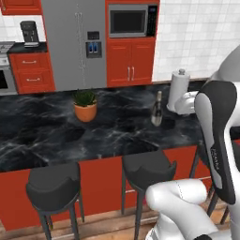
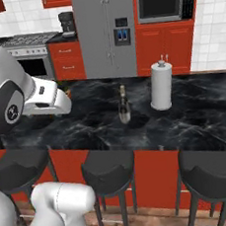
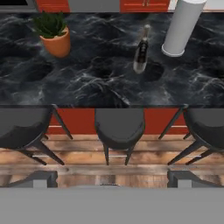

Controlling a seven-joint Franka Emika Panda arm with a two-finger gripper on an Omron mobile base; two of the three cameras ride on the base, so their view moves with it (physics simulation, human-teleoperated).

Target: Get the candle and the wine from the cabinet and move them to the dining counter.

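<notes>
Stools (image 3: 119, 127) sit closest to me, tucked against the red base of the table (image 3: 100, 94), and I'll use that black marble slab as my landmark and read along it from left to right. Toward its left end stands a potted plant (image 3: 56, 35) in an orange pot. Around the middle, set back from the near edge, stands the wine (image 3: 141, 54), upright on the marble with nothing gripping it; I see it standing free in the left base view (image 1: 157, 110) and in the right base view (image 2: 124, 106) as well. Just to its right and a little further back is the white paper-towel roll (image 3: 181, 28). I judge the job about half done: the bottle is delivered, while I can find no candle anywhere on the slab, so fetching it from the cabinet is what remains. My claw (image 3: 111, 177) is released, both tips spread wide at the bottom of the hand view and holding nothing. Relative to the table, it hangs out on the stool side, off the near edge and above the floor, looking in over the marble; the wine lies well apart from it, ahead and slightly right of centre.
</notes>
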